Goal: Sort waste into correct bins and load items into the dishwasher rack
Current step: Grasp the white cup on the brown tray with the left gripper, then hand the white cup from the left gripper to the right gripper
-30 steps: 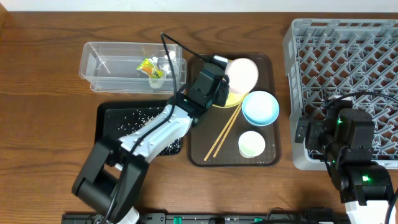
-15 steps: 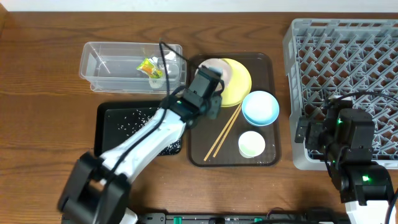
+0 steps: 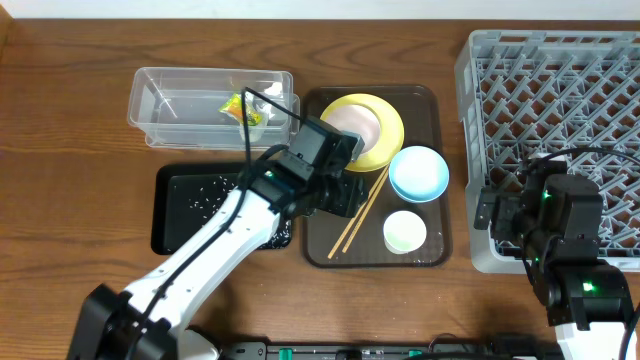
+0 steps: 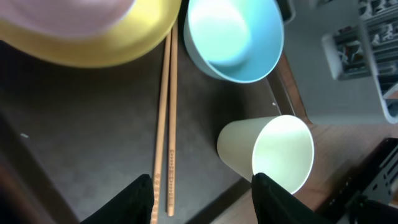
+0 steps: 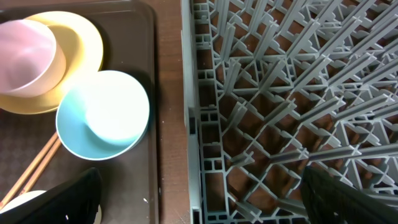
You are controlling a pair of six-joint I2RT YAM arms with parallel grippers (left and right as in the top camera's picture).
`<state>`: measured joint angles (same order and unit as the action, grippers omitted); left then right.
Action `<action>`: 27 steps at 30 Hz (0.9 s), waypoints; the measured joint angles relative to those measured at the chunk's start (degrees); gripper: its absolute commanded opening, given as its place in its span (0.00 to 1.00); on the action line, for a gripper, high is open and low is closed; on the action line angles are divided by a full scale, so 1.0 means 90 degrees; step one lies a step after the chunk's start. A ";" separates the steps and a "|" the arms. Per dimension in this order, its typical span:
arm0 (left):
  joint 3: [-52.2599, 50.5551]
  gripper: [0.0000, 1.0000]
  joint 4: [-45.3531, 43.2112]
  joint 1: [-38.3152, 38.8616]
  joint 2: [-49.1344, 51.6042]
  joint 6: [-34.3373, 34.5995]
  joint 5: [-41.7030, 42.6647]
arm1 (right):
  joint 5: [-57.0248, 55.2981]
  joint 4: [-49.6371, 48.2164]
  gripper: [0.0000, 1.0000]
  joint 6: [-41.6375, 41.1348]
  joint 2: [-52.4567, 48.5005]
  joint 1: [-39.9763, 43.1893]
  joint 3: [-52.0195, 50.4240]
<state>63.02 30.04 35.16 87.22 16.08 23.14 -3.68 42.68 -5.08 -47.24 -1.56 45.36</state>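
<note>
So far the waste part looks finished, as far as the overhead view shows: the wrapper (image 3: 238, 106) and the paper scrap (image 3: 252, 129) lie in the tub (image 3: 150, 100) at 11 o'clock of the table (image 3: 70, 60), and the rice (image 3: 214, 191) is spread over the black tray (image 3: 180, 225) at 8 o'clock. The loading part I judge as not yet begun. The rack (image 3: 560, 100) at 3 o'clock holds nothing that I can see, and all items are on the brown tray (image 3: 372, 246) in the middle. On this tray the plate (image 3: 388, 132) is at 12 o'clock with the pink bowl (image 3: 352, 125) resting on it, the blue bowl (image 3: 418, 172) is at 3 o'clock, the cup (image 3: 405, 232) stands upright at 5 o'clock, and the chopsticks (image 3: 355, 222) lie together from the centre toward 7 o'clock. The left end effector (image 4: 202, 180) hangs above the tray with its fingers spread apart and nothing between them; in its wrist view the lower ends of the chopsticks are just at 11 o'clock of it and the cup at 2 o'clock. The right end effector (image 5: 200, 177) is also wide apart and empty, above the near edge of the rack. Five items are left to move, so the task is perhaps half done.
</note>
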 measured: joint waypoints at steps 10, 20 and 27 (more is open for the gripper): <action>0.0000 0.54 -0.0381 0.0799 0.0906 0.0289 0.0097 | 0.0000 0.0012 0.99 0.0000 0.0000 0.0000 0.0000; 0.0000 0.06 -0.0381 0.0940 0.1498 0.0396 -0.0151 | 0.0000 0.0024 0.99 0.0000 0.0000 0.0000 0.0000; -0.0002 0.06 -0.0289 0.0240 0.1304 0.0379 0.0027 | 0.0005 0.0022 0.99 -0.0019 0.0000 0.0000 0.0000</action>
<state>63.00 27.44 37.32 98.96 19.49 23.38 -3.64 42.87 -5.26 -47.24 -1.56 45.36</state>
